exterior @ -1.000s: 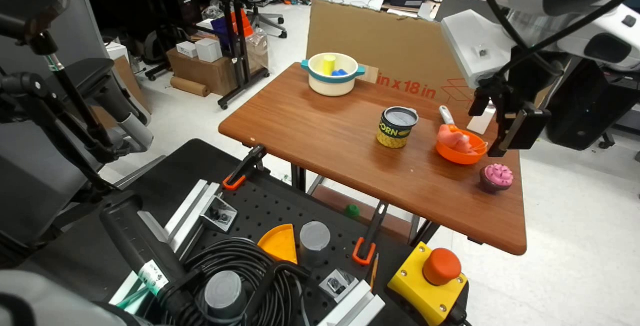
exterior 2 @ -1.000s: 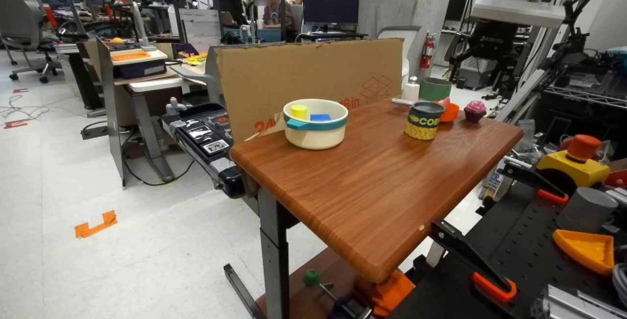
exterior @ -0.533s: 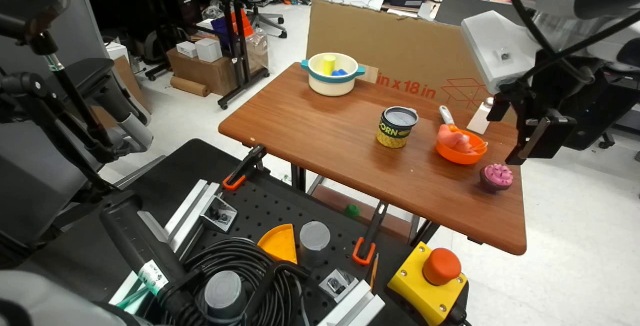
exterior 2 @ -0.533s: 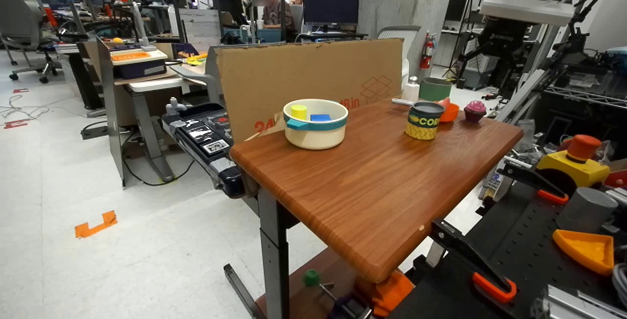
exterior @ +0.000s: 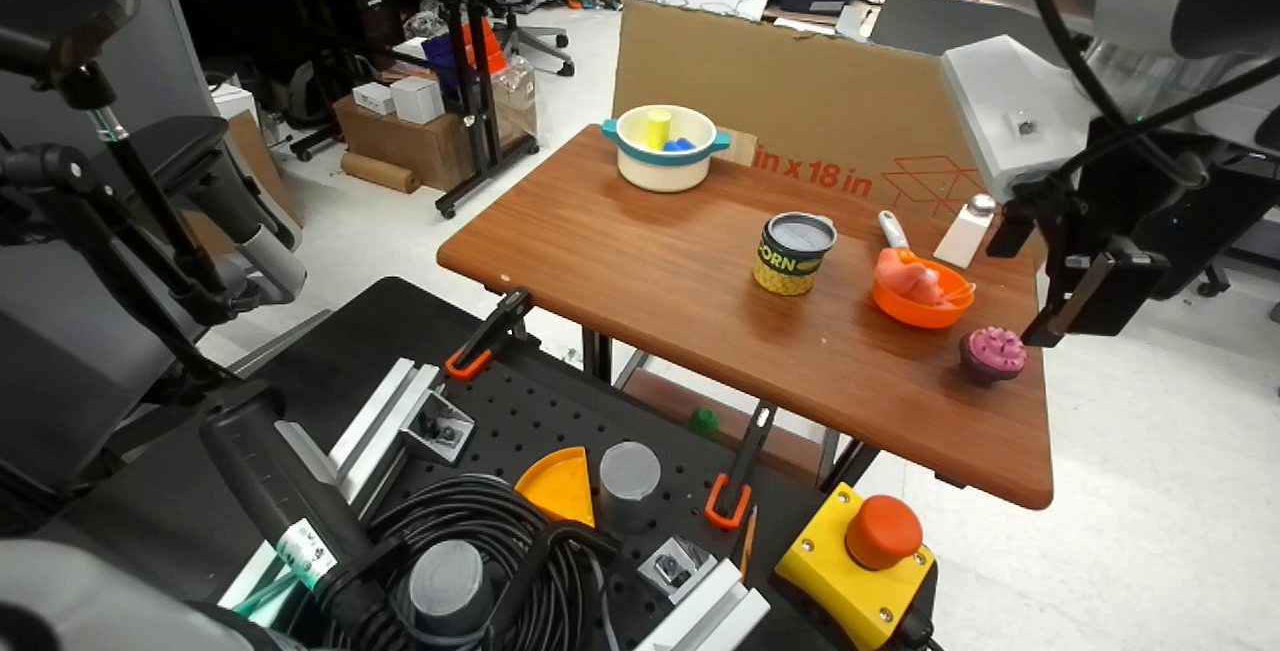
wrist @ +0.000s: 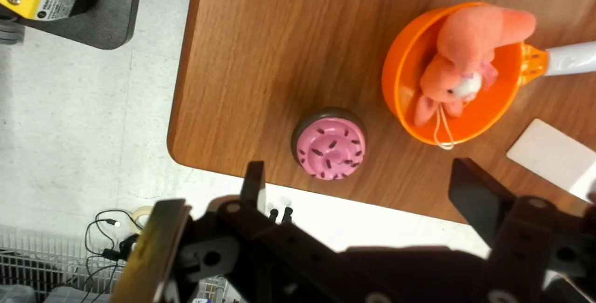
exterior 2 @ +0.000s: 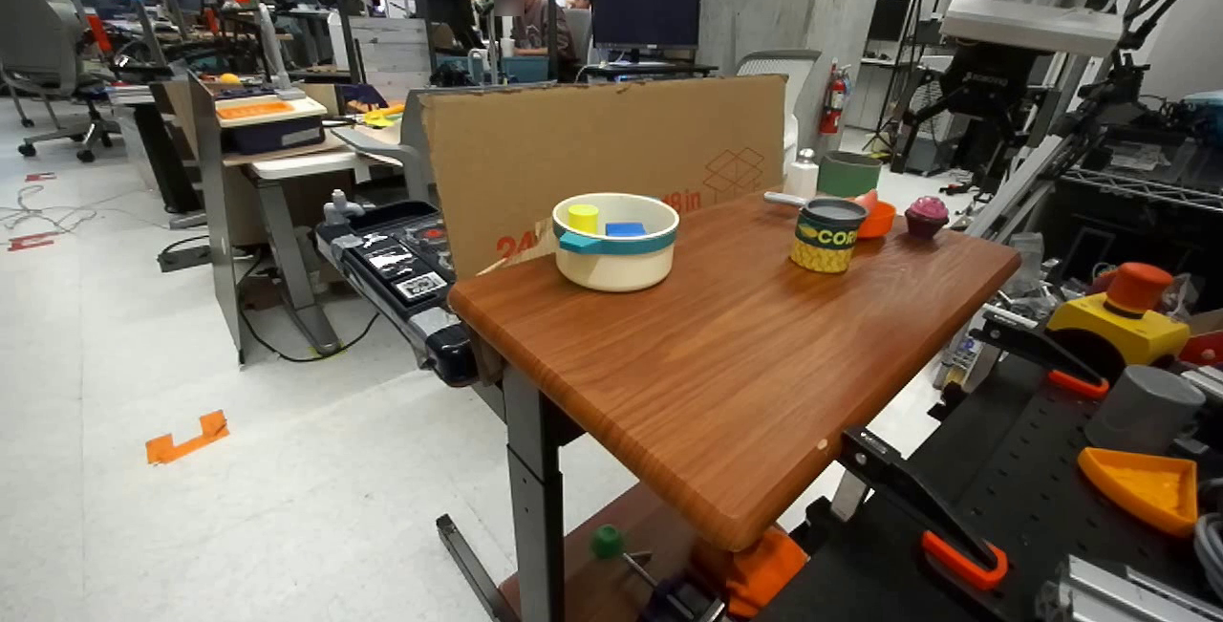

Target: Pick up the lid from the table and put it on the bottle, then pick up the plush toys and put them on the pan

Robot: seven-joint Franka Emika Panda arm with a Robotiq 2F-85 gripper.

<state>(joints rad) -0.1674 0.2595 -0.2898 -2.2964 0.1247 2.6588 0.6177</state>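
"Brown cardboard (exterior: pixel 740 81) stands upright along a long side of my wooden surface (exterior: pixel 640 261), and a monitor (exterior 2: pixel 645 1) and a fire extinguisher (exterior 2: pixel 835 101) show in the room beyond."

"Are you holding anything?"

"I am released: my end effector (wrist: pixel 358 179) hangs raised by one end of the surface, with its fingers (wrist: pixel 479 200) spread well apart."

"What does your wrist view show?"

"A cupcake-shaped toy (wrist: pixel 330 149), pink on top and dark brown below, across the gap and a little ahead of my fingertips. How far below me it sits, I cannot tell. It rests upright on the wood, near the pan (wrist: pixel 489 103) but apart from it."

"And in the pan?"

"The plush toy (wrist: pixel 468 47), pale pink with a white muzzle and a string loop, lies inside the orange pan. One limb pokes past the rim, close to the white handle (wrist: pixel 570 58)."

"What stands farther along?"

"The bottle (exterior: pixel 785 271), yellow with a dark band lettered CORN, stands upright between the pan and a cream pot (exterior: pixel 660 177) with teal handles, nearer the pan. The grey lid (exterior: pixel 802 231) rests on top of the bottle; whether it is pressed fully home, I cannot tell."

"Anything else near you?"

"A white shaker (exterior: pixel 965 236) with a metallic top stands just beyond the pan. In both exterior views the pot holds a yellow cylinder (exterior 2: pixel 583 218) and something blue (exterior 2: pixel 626 229)."
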